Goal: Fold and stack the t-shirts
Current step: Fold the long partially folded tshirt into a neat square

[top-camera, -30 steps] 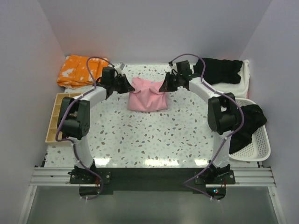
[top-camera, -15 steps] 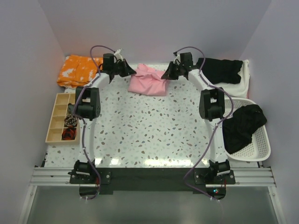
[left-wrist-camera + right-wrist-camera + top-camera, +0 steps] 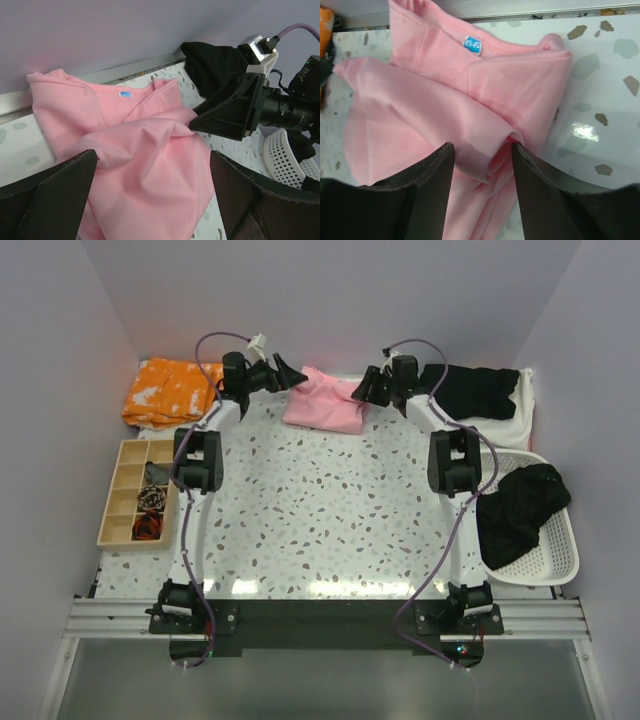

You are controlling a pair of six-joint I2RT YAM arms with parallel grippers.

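The light pink t-shirt [image 3: 322, 402] lies rumpled and roughly folded at the table's far edge, its blue neck label [image 3: 472, 45] facing up. My left gripper [image 3: 290, 375] hovers at the shirt's left end with its jaws wide open, pink cloth [image 3: 145, 165] loose beneath them. At the shirt's right end my right gripper [image 3: 362, 390] is open; a loose fold [image 3: 482, 150] lies between its fingers [image 3: 422, 195]. A black t-shirt [image 3: 470, 388] rests on an off-white one [image 3: 515, 425] at the back right.
An orange cloth [image 3: 170, 392] sits at the back left. A wooden compartment tray [image 3: 125, 495] stands on the left. On the right, a white perforated basket [image 3: 555, 555] holds a black garment [image 3: 520, 502]. The back wall is close behind the pink shirt.
Both arms carried the pink shirt further back to the far edge. Both grippers, shut on it before, have now opened and let it go.
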